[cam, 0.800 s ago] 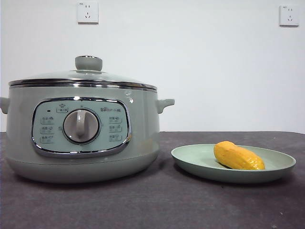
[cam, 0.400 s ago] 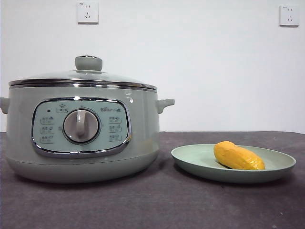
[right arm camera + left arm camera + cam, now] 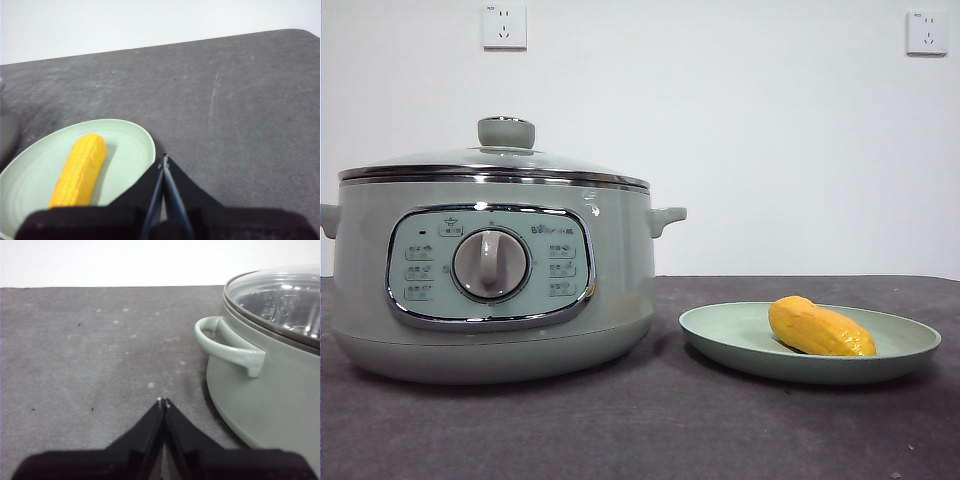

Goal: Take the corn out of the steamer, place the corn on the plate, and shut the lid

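The sage-green steamer [image 3: 490, 270] stands on the left of the dark table with the glass lid [image 3: 495, 160] seated on its rim. The yellow corn [image 3: 818, 327] lies on the pale-green plate [image 3: 720, 335] to the steamer's right. In the left wrist view, my left gripper [image 3: 163, 402] is shut and empty, low over the table beside the steamer's side handle [image 3: 227, 342]. In the right wrist view, my right gripper [image 3: 164, 161] is shut and empty, just off the plate's rim [image 3: 145, 137], with the corn [image 3: 80, 170] lying apart from it. Neither gripper shows in the front view.
Two wall sockets [image 3: 504, 25] are on the white wall behind. The dark grey table [image 3: 650, 420] stretches in front of the steamer and plate, and its rounded far corner [image 3: 300, 35] shows in the right wrist view.
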